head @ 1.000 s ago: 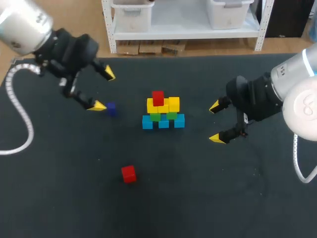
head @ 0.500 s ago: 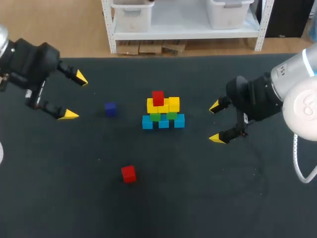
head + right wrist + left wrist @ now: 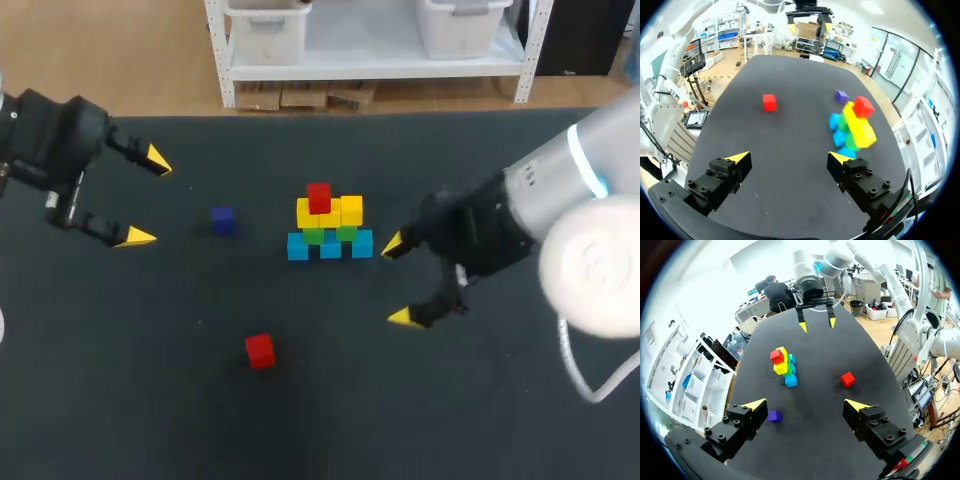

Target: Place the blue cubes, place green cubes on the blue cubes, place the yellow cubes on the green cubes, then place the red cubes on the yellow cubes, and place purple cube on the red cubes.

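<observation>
My right gripper [image 3: 398, 281] has swung in just beside the stack [image 3: 329, 228], fingers wide and empty; my left gripper [image 3: 146, 198] stays back, equally wide.

table [image 3: 150, 400]: dark cover, matt, cloth-like | cubes [image 3: 345, 210]: smooth plain faces, a little shiny, look plastic | right gripper [image 3: 398, 281]: matt black body, smooth yellow tips | right arm [image 3: 600, 260]: glossy white shell

Head overhead, wrists low, opposed (stack [image 3: 329, 228] shared)
</observation>
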### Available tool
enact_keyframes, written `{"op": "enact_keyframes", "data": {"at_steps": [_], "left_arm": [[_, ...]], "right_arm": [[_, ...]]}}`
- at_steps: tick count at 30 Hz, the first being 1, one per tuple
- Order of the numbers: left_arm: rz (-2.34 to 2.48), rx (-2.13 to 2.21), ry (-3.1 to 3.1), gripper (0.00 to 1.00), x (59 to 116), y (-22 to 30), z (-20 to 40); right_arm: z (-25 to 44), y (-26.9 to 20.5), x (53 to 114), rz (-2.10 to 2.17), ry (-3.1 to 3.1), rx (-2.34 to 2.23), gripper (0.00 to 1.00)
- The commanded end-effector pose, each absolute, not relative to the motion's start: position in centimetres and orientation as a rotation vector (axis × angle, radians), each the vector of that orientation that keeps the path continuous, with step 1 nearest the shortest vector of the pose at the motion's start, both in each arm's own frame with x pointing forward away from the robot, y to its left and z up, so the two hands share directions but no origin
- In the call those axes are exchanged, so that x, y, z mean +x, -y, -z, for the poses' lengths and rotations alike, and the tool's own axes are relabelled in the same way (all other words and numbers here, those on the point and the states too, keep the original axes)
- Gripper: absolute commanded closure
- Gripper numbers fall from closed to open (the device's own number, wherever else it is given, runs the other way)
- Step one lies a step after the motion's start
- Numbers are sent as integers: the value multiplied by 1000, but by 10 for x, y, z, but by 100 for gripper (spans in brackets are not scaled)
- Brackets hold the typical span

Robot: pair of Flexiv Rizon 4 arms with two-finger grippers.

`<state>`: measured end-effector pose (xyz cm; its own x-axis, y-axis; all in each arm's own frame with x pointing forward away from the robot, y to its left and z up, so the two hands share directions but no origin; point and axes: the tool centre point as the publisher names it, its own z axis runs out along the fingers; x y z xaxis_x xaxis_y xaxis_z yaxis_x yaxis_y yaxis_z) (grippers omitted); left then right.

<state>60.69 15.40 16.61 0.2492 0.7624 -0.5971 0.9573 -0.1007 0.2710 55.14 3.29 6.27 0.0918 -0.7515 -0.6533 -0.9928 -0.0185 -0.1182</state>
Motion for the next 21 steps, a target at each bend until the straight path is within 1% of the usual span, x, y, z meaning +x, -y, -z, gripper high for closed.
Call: {"op": "enact_keyframes", "data": {"at_steps": [1, 6, 12, 21], "left_arm": [[407, 1909, -1558, 0, 606, -155, -165], [407, 1909, -1558, 0, 606, -155, -165], [407, 1909, -1558, 0, 606, -155, -165], [407, 1909, -1558, 0, 606, -155, -165]], "right_arm": [[-44, -68, 544, -589, -1678, -1857, 0], [-24, -105, 536, -642, -1626, -1934, 0], [1, -145, 541, -676, -1615, -2005, 0], [2, -168, 538, -705, -1625, -2007, 0]]}}
